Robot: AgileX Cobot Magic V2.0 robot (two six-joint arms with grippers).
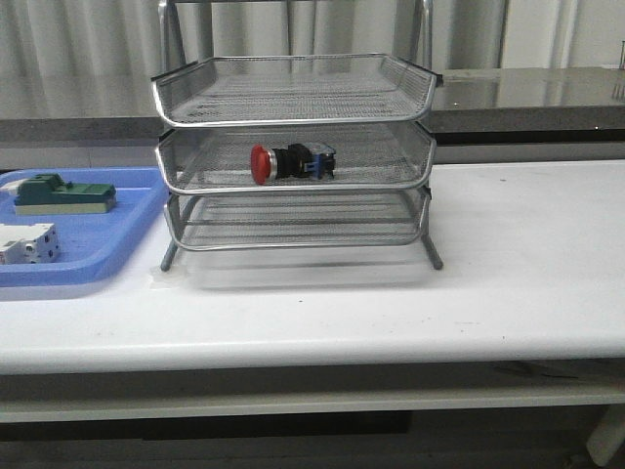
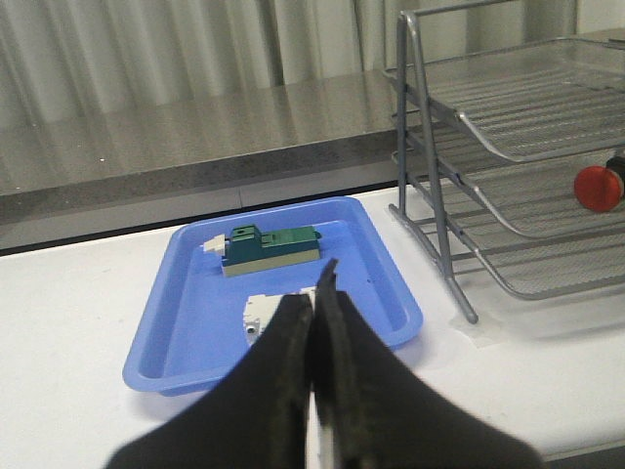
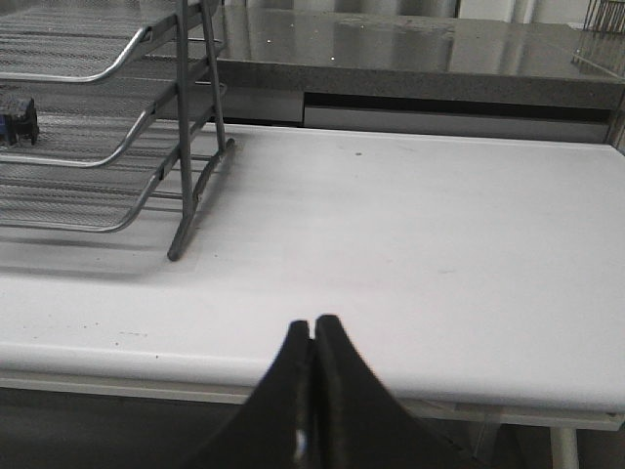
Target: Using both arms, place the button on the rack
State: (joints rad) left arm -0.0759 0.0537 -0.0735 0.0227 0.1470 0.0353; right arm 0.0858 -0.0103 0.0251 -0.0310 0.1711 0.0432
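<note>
The button (image 1: 291, 162) lies on its side in the middle tier of the silver wire rack (image 1: 293, 122), red head to the left. Its red head also shows in the left wrist view (image 2: 597, 189), and its blue-black rear block shows at the edge of the right wrist view (image 3: 17, 118). My left gripper (image 2: 314, 293) is shut and empty, held back from the table above its front edge, in front of the blue tray. My right gripper (image 3: 313, 327) is shut and empty, held off the table's front edge, right of the rack (image 3: 146, 137). Neither arm shows in the front view.
A blue plastic tray (image 1: 117, 249) stands left of the rack and holds a green flat component (image 1: 61, 193) and a white switch block (image 1: 27, 242). A grey counter (image 1: 547, 93) runs behind the white table (image 1: 527, 254).
</note>
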